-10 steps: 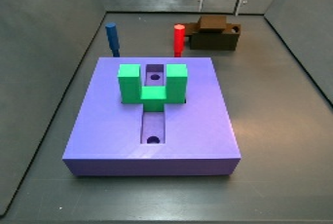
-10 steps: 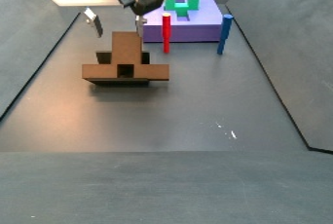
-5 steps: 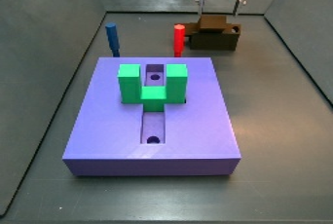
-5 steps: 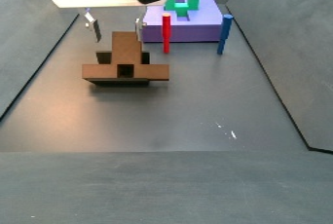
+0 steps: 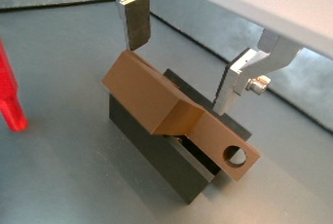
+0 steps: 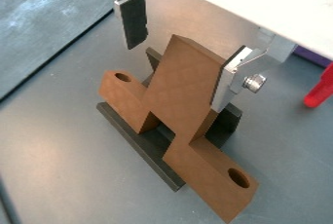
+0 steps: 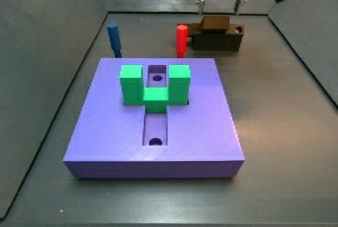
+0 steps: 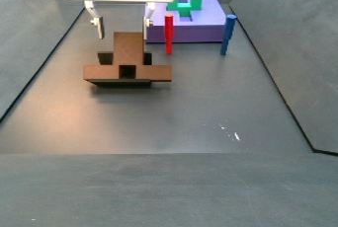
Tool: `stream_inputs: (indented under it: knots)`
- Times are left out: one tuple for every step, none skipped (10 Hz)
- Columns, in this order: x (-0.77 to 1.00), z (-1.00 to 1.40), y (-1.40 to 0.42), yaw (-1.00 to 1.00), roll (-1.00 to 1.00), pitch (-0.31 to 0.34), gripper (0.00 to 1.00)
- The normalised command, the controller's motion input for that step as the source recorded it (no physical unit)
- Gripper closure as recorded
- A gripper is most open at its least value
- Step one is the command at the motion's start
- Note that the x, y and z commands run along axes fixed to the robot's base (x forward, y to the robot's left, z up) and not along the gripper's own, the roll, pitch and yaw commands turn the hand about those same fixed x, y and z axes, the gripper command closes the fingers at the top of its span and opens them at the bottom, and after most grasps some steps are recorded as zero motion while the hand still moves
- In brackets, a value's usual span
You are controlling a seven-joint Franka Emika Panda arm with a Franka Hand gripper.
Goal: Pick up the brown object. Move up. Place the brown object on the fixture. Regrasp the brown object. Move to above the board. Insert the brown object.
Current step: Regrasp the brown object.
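The brown object (image 7: 218,28) rests on the dark fixture (image 5: 172,162) at the far end of the floor; it also shows in the other side view (image 8: 126,59) and in both wrist views (image 5: 154,90) (image 6: 182,87). Its flat bar with round holes lies across the fixture and a thick part rises from it. My gripper (image 7: 222,0) (image 8: 121,21) is open and empty just above it. In both wrist views the gripper (image 5: 182,75) (image 6: 178,72) has one finger on each side of the raised part's top, with a gap at the far finger.
The purple board (image 7: 158,117) (image 8: 193,28) with a green block (image 7: 154,85) and a slot lies apart from the fixture. A red peg (image 7: 181,38) (image 8: 169,32) and a blue peg (image 7: 114,39) (image 8: 227,34) stand at the board's edge. Grey walls surround the floor.
The gripper has turned from a slanted pose to square over the brown object, its open fingers now astride it. The brown object has not moved.
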Motion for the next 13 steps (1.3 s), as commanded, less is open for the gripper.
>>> stream_inputs:
  knots:
    - [0.0, -0.13, -0.15, 0.1, 0.83, 0.0, 0.0]
    - [0.0, -0.13, -0.11, 0.13, 0.86, 0.0, 0.0]
    - [0.0, -0.14, -0.08, 0.16, 0.81, 0.0, 0.0]
    - [0.0, -0.17, -0.06, 0.19, 0.77, 0.0, 0.0]
    - [0.02, -0.16, -0.06, 0.21, 0.76, 0.0, 0.0]
    - [0.24, -0.08, -0.1, 0.24, 0.76, 0.0, 0.0]
    - [0.26, -0.04, -0.13, 0.17, 0.7, 0.003, 0.0]
    - [0.23, -0.09, -0.12, 0.19, 0.61, 0.0, 0.0]
    - [0.2, -0.06, -0.16, 0.17, 0.56, 0.0, 0.0]
    - [0.03, -0.09, -0.11, 0.15, 0.52, 0.0, 0.0]
    - [0.0, -0.09, -0.09, 0.16, 0.48, 0.0, 0.0]
    - [0.0, -0.07, -0.01, 0.0, 0.34, 0.0, 0.0]
    - [0.0, 0.0, 0.0, 0.0, 0.07, 0.0, 0.0]
